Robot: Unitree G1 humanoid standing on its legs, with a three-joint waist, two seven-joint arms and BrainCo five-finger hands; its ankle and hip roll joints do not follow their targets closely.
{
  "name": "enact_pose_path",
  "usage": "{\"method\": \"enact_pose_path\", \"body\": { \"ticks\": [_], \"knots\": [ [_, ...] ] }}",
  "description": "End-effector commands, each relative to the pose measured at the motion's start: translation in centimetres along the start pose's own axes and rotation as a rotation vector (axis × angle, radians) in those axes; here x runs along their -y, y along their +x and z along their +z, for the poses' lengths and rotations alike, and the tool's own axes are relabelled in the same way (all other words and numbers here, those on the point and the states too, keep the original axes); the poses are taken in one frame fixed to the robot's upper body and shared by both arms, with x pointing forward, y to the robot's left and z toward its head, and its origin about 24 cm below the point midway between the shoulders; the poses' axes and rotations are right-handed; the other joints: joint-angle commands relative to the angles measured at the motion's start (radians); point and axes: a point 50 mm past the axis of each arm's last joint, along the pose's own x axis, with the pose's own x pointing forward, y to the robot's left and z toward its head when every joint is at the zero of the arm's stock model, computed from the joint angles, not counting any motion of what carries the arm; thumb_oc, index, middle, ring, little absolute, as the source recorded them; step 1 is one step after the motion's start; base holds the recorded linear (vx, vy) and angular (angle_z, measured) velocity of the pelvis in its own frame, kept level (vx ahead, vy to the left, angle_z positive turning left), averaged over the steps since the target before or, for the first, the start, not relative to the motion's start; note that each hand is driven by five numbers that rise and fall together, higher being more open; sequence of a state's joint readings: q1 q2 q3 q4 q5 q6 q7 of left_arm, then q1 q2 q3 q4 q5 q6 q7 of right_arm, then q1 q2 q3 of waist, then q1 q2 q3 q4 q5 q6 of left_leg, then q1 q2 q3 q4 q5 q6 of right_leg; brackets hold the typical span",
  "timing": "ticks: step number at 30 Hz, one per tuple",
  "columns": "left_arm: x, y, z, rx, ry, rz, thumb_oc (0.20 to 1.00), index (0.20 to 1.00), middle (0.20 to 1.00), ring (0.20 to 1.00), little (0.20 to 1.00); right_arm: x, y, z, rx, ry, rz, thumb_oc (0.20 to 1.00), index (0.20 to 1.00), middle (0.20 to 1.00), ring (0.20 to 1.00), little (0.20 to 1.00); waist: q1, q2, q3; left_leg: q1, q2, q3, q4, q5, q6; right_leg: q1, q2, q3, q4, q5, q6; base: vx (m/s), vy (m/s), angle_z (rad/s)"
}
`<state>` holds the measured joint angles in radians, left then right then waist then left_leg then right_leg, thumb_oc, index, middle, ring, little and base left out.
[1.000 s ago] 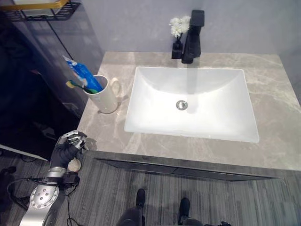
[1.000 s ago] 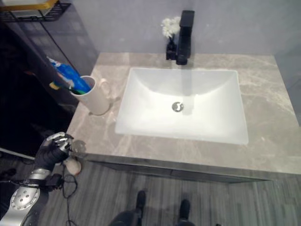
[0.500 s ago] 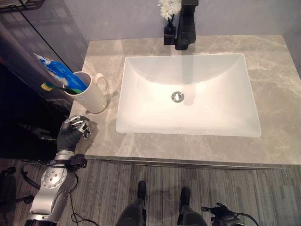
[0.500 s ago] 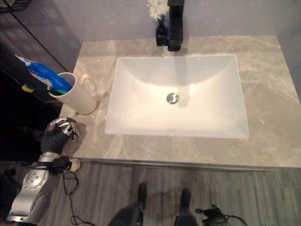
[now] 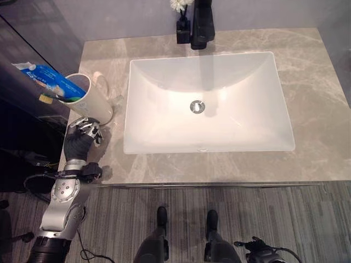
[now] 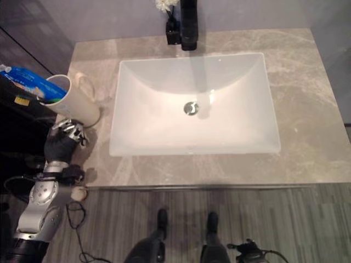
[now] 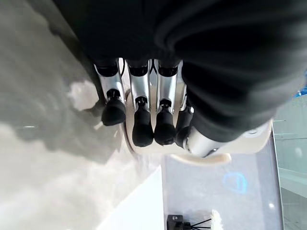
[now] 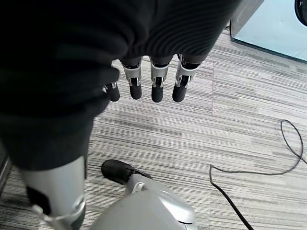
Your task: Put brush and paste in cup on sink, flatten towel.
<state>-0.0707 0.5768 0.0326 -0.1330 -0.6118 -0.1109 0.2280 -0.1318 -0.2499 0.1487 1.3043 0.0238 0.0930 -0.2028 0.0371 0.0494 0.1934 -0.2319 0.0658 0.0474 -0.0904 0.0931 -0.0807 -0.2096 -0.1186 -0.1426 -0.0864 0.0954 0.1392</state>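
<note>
The cream cup [image 5: 90, 104] holding the blue paste [image 5: 50, 81] and brush [image 5: 52, 98] stands on the tabletop [image 5: 318, 109] left of the white sink [image 5: 205, 104], the left hand [image 5: 81, 139] with relaxed fingers [image 7: 142, 127] just before it, black faucet [image 5: 200, 24] behind, the right hand [image 8: 144, 86] hanging loosely above the floor [image 8: 230, 139].

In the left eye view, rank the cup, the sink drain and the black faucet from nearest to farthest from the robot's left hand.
From the left hand:
1. Cup, just beyond the fingertips at the counter's left edge, holding the blue tube and brush.
2. Sink drain, mid-basin, off to the hand's right.
3. Black faucet, at the back edge behind the basin.
</note>
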Motion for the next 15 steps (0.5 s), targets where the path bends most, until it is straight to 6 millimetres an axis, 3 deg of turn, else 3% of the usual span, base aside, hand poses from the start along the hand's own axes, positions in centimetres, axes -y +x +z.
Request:
{"method": "enact_pose_path", "body": {
  "ticks": [1, 15],
  "knots": [
    [-0.4, 0.8, 0.4, 0.054, -0.019, 0.067, 0.200, 0.200, 0.200, 0.200, 0.200, -0.1, 0.0, 0.5, 0.009, -0.041, -0.028, 1.000, 1.000, 1.000, 1.000, 1.000, -0.020, -0.039, -0.014, -0.038, -0.021, -0.020, 0.003, 0.013, -0.015, -0.004, -0.026, -0.003, -0.001, -0.022, 0.011, 0.00, 0.000, 0.00],
    [-0.2, 4.8, 1.4, 0.111, 0.037, 0.144, 0.200, 0.200, 0.200, 0.200, 0.200, -0.3, -0.1, 0.3, 0.013, -0.041, -0.031, 1.000, 1.000, 1.000, 1.000, 1.000, -0.055, -0.050, -0.024, -0.047, -0.012, -0.015, 0.003, 0.011, -0.023, -0.013, -0.025, 0.001, -0.001, -0.024, 0.011, 0.00, 0.000, 0.00]
  ]
}}
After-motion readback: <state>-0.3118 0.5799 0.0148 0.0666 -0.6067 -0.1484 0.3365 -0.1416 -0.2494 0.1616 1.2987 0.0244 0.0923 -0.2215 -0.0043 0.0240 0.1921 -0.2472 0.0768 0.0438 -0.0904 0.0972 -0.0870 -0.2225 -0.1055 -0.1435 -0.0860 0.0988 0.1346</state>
